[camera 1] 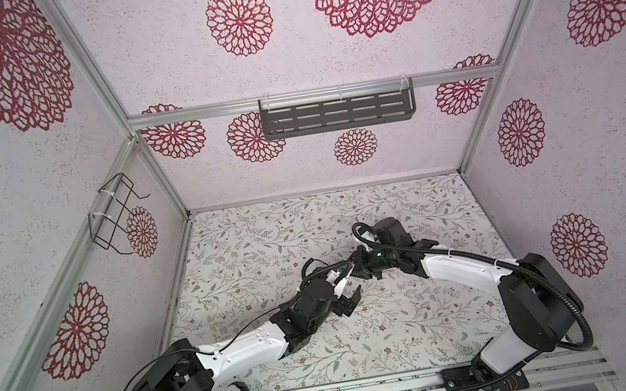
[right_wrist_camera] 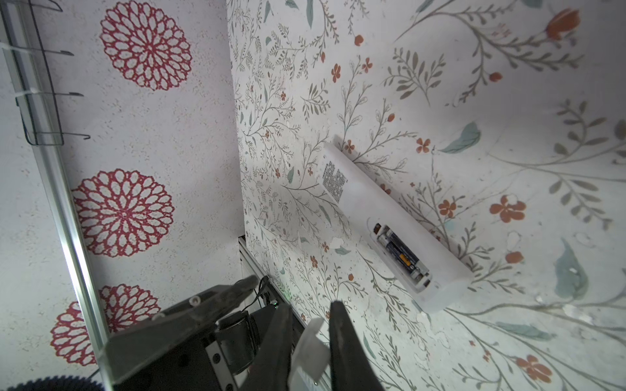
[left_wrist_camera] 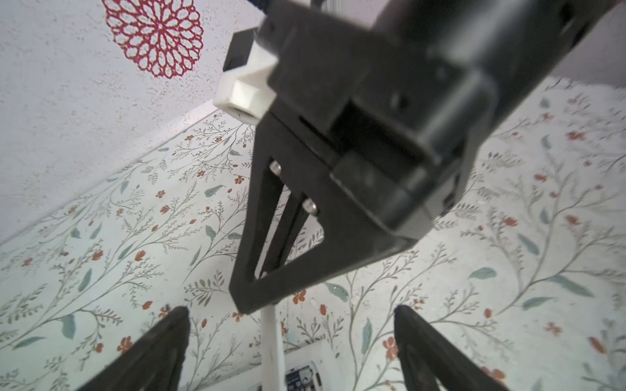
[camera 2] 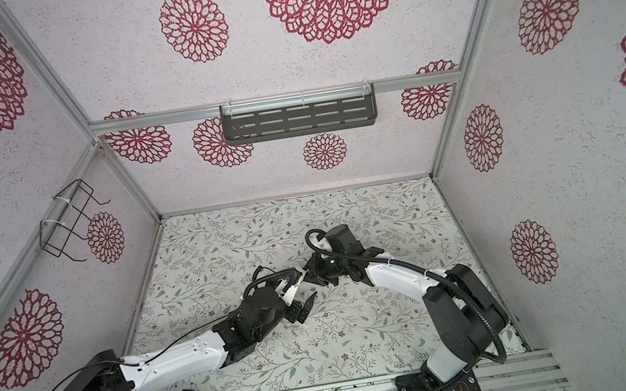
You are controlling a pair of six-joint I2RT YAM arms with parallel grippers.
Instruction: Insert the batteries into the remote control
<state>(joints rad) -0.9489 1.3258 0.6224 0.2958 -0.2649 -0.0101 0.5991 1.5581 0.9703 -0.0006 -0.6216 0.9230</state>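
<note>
Remote is lying back-up on the flowered table, and only my wrist cams are showing it, w/ the batteries sitting in its open recess; in both top views I can't make it out. My right claw is clamping a thin white cover. My left claw is gaping wide, holding nothing, and the right claw's black body is blocking the upper middle of the left wrist cam. Wire basket is hanging on the side wall.
</note>
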